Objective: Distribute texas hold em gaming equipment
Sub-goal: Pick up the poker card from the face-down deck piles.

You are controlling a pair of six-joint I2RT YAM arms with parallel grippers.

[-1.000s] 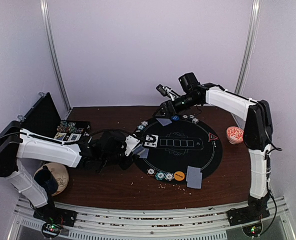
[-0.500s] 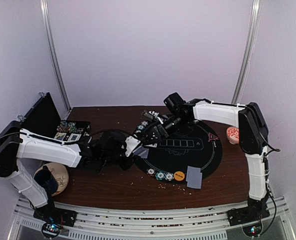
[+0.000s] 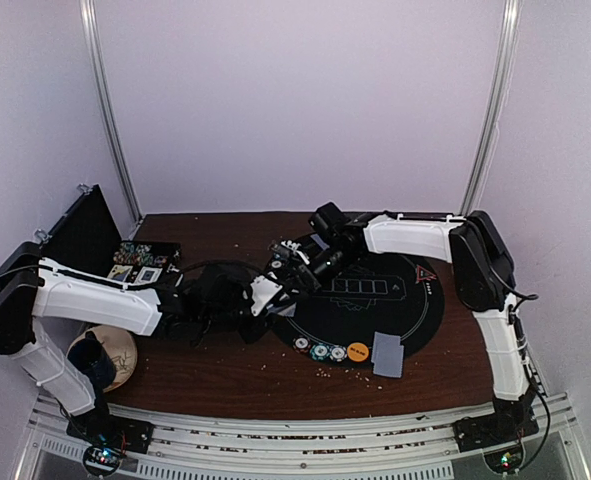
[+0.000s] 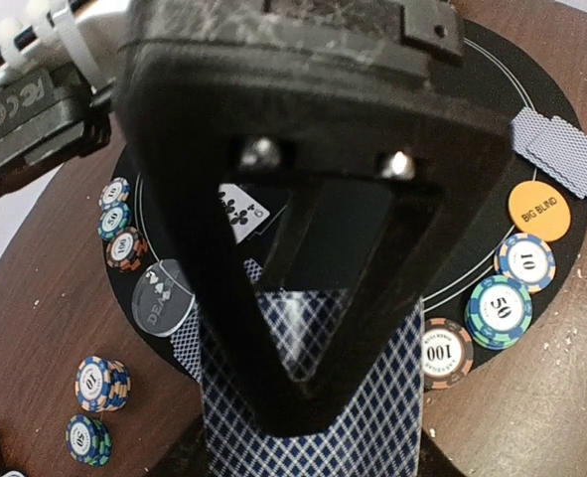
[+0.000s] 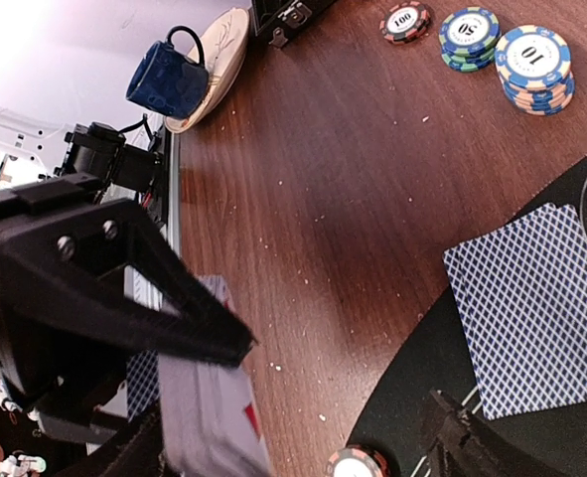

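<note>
Your left claw (image 3: 263, 297) sits at the left edge of the mat (image 3: 420, 310). It pinches a deck (image 4: 313, 437) of cards with blue criss-cross backs. Your right claw (image 3: 292, 267) is just beside it, on the far side, with its two fingers spread wide. From the right wrist you see the deck sticking out of the left claw, low between those spread fingers, but you cannot tell if they touch it. Along the near edge of the mat lie three chips (image 3: 320, 350) in a row. Right of them is an orange disc (image 3: 358, 351), and right of that a face-down card (image 3: 387, 353). A face-up card (image 4: 241, 209) with clubs on it lies on the mat past the left claw. Another blue-backed card (image 5: 531, 308) lies half on the mat's left edge and half on the table (image 3: 225, 375). Near it, on the table, stand chip stacks (image 5: 536, 65). A blue mug (image 5: 164, 79) sits on a plate (image 5: 223, 40) at the near left corner.
</note>
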